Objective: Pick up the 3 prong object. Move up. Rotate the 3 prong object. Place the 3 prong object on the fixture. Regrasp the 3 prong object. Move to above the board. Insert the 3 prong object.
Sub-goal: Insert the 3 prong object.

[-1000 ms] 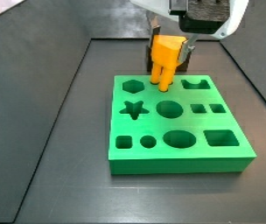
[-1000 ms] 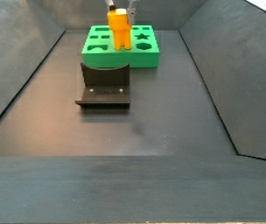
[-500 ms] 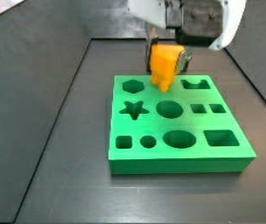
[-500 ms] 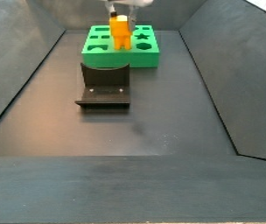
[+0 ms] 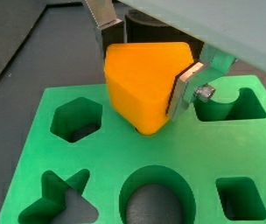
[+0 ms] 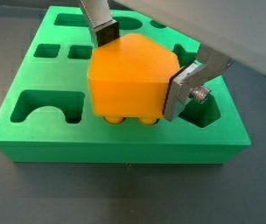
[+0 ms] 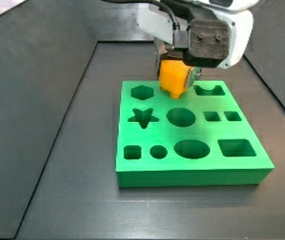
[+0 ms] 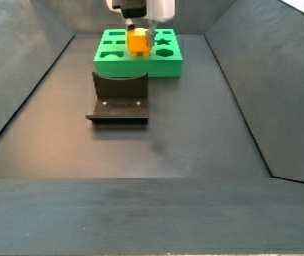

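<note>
The gripper (image 5: 150, 77) has two flat silver metal fingers (image 5: 189, 84) with dark pads on the inner faces. One finger carries a small silver screw at its tip. In a side view the gripper (image 7: 176, 64) body is white with a black front panel.

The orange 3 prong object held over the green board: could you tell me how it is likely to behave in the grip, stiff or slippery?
The 3 prong object looks like solid moulded plastic, so probably stiff and light. Its smooth faces could be slippery, though the gripper clamps it between flat fingers. Lowered further into the board, its long prongs, partly seen in a wrist view, may catch if misaligned.
</note>
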Tool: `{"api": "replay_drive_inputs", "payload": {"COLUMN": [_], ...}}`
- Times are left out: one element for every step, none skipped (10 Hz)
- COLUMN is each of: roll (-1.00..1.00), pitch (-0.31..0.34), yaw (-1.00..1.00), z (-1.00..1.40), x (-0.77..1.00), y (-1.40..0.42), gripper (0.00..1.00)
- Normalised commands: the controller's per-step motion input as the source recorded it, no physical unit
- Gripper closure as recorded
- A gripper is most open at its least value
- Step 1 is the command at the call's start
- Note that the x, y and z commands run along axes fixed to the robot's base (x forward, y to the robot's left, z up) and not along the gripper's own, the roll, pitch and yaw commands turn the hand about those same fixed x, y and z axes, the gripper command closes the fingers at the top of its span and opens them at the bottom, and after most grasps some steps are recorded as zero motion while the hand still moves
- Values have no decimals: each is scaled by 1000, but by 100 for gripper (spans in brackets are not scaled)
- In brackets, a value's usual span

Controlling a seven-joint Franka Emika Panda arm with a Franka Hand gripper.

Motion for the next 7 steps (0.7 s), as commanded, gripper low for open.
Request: {"api": "replay_drive_inputs", "payload": {"roll": [59,106,116,29,-44,-4,0], "pitch": [-36,-50,-9,0,0,0,0], "yaw": [0,0,0,0,-11,-3,0], "z": [-406,-494,-434,-277,-51,0,0], "x": [0,0,0,51,14,0,0], "y": [0,0,0,0,0,0,0], "gripper": [100,100,100,100,100,100,100]}}
